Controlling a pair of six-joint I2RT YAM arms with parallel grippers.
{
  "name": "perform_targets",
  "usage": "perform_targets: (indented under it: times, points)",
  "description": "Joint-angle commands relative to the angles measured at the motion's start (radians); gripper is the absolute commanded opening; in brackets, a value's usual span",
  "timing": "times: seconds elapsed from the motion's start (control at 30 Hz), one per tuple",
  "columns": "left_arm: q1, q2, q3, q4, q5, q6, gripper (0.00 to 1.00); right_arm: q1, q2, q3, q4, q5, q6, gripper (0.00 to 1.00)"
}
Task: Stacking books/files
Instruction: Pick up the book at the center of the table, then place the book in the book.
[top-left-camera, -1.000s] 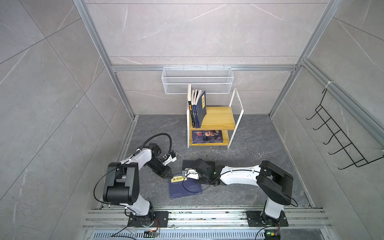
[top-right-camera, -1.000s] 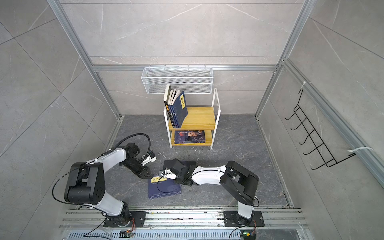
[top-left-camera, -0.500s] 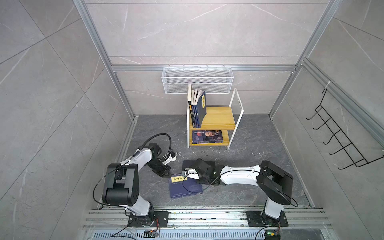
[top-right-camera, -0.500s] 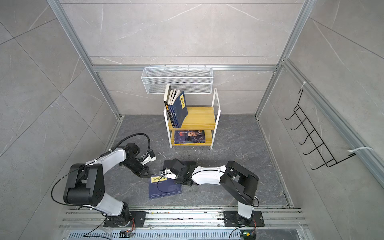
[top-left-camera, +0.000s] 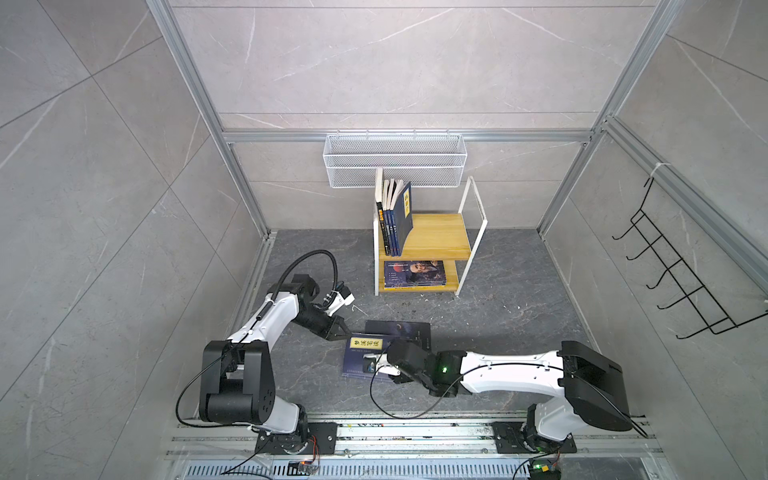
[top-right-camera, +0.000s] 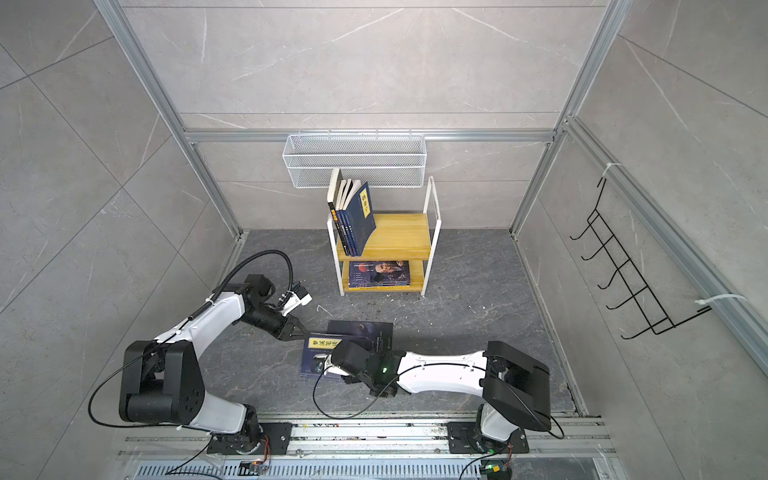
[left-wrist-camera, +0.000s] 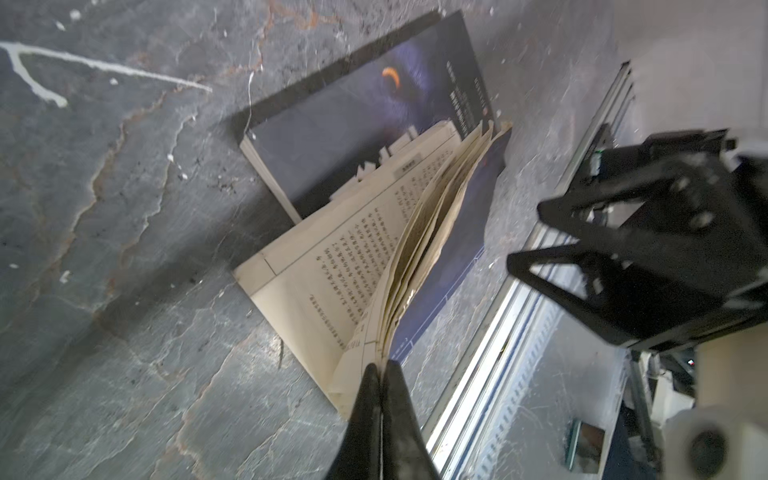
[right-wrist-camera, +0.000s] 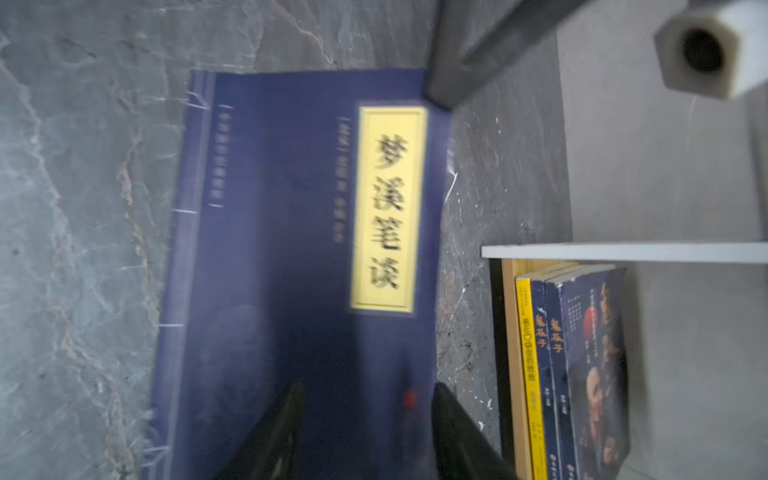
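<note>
A navy book with a yellow title label (top-left-camera: 362, 358) (right-wrist-camera: 299, 216) is lifted at one corner, partly over a darker book (top-left-camera: 409, 330) (left-wrist-camera: 332, 137). My left gripper (top-left-camera: 344, 331) (left-wrist-camera: 381, 368) is shut on the far left corner of the navy book, whose pages (left-wrist-camera: 357, 249) fan open. My right gripper (top-left-camera: 376, 365) (right-wrist-camera: 365, 415) hovers just above the navy cover, jaws apart and empty. More books stand upright (top-left-camera: 395, 216) on the shelf's top board. Others lie flat (top-left-camera: 415, 272) on its lower board.
The wooden two-tier shelf (top-left-camera: 440, 239) with a white frame stands at the back of the floor. A white wire basket (top-left-camera: 395, 162) hangs above it. A black hook rack (top-left-camera: 673, 274) is on the right wall, and rails (top-left-camera: 415, 432) run along the front.
My right gripper has opened over the navy book. My left gripper has closed on the book's corner. Both arms have moved up.
</note>
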Motion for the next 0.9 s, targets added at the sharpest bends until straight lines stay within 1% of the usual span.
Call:
perform_targets:
  times: [0.0,0.1,0.13,0.23,0.33,0.4,0.5,0.57,0.63,0.67,0.7,0.73,0.8,0.87]
  points:
    - [0.016,-0.027,0.062,0.023,0.125,-0.112,0.0,0.046,0.034,-0.026,0.036,0.121,0.024,0.57]
    - [0.016,-0.036,0.057,0.036,0.176,-0.143,0.0,0.087,0.067,-0.061,0.127,0.172,0.015,0.67]
    - [0.016,-0.037,0.055,0.046,0.192,-0.168,0.0,0.097,0.087,-0.066,0.161,0.19,0.011,0.74]
    - [0.018,-0.035,0.062,0.045,0.202,-0.207,0.0,0.116,0.159,-0.045,0.195,0.272,-0.009,0.76]
    - [0.016,-0.028,0.045,0.08,0.185,-0.218,0.0,0.113,0.196,-0.06,0.285,0.264,-0.034,0.77]
    - [0.016,-0.007,0.034,0.116,0.142,-0.24,0.0,0.108,0.222,-0.045,0.287,0.252,-0.039,0.76]
    - [0.016,0.023,0.037,0.142,0.024,-0.266,0.01,0.101,0.228,-0.022,0.269,0.214,-0.021,0.75]
    - [0.017,0.022,0.028,0.179,-0.057,-0.283,0.38,0.079,0.206,-0.027,0.267,0.163,0.01,0.74]
    - [0.018,0.017,0.019,0.204,-0.102,-0.286,0.61,0.049,0.178,-0.018,0.231,0.121,0.04,0.72]
    - [0.022,0.014,0.017,0.208,-0.103,-0.279,0.86,0.037,0.161,-0.003,0.186,0.107,0.048,0.7]
    - [0.027,0.013,0.011,0.21,-0.103,-0.273,1.0,0.028,0.148,0.006,0.164,0.1,0.055,0.69]
    - [0.031,0.01,0.0,0.22,-0.106,-0.274,1.0,0.013,0.127,0.01,0.156,0.096,0.069,0.67]
    - [0.033,0.008,-0.032,0.261,-0.111,-0.291,1.0,-0.032,0.092,0.016,0.148,0.04,0.113,0.62]
    - [0.04,0.008,-0.064,0.323,-0.122,-0.358,1.0,-0.092,0.092,0.045,0.128,-0.001,0.164,0.54]
